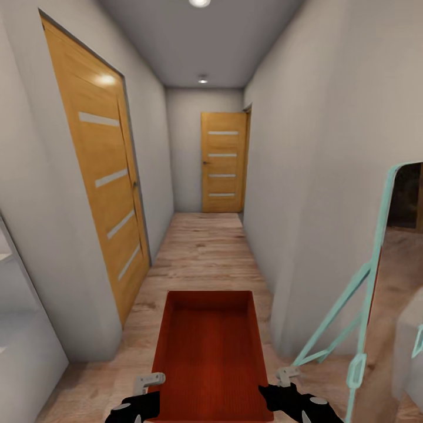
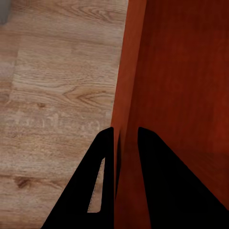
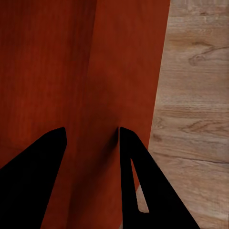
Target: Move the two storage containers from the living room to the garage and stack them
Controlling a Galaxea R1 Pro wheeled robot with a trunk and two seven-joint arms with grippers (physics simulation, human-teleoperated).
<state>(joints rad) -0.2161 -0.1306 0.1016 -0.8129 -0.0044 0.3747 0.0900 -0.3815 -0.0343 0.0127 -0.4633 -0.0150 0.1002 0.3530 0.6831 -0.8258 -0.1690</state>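
Narrow hallway, wood-plank flooring [image 1: 205, 247] | slatted orange door [image 1: 97, 188] in the left wall | matching door [image 1: 223, 163] open at the far end | ceiling lights [image 1: 200, 2] glowing | teal-framed mirror [image 1: 376, 282] leaning at right

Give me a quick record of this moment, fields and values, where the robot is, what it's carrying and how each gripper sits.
place: narrow hallway with pale walls, wood-plank floor
carried item: one orange-red container, open top, empty, held out in front
left gripper: fingers straddle the container's left wall, shut on it
right gripper: fingers straddle the right wall, shut on it
doors: closed wooden door on the left, an open one at the far end
nearby: teal-framed mirror leaning on the right
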